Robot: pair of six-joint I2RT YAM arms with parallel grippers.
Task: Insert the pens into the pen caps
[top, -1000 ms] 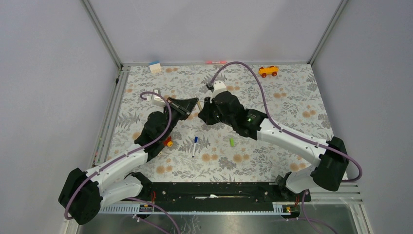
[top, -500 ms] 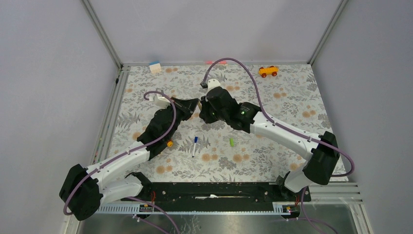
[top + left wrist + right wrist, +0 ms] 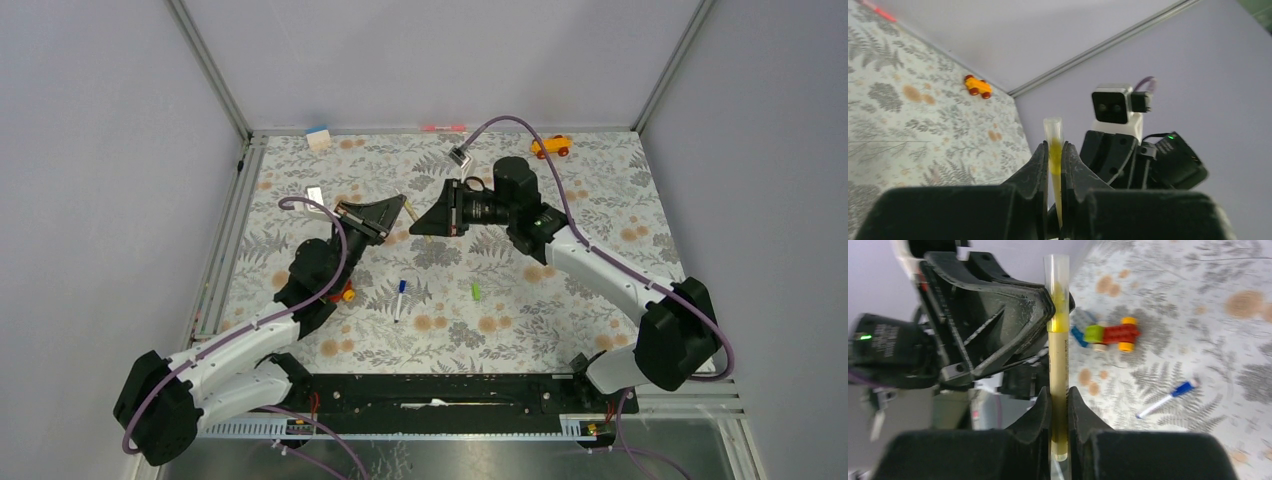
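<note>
With the left fingers (image 3: 1039, 167) and right fingers (image 3: 1041, 412) both pinched on the same pale yellow pen (image 3: 1058, 365), held aloft between them over the worktop (image 3: 620, 190), I'd worry a crooked push twists it loose and drops it.

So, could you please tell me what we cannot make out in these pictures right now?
Top view: the thin pale yellow pen is a sliver between the left gripper and right gripper, too small to show how its translucent end sits.
Left wrist view: that gripper's own fingers hide the pen's lower length.
Top view: the left arm covers most of the red-green-yellow toy bricks.
</note>
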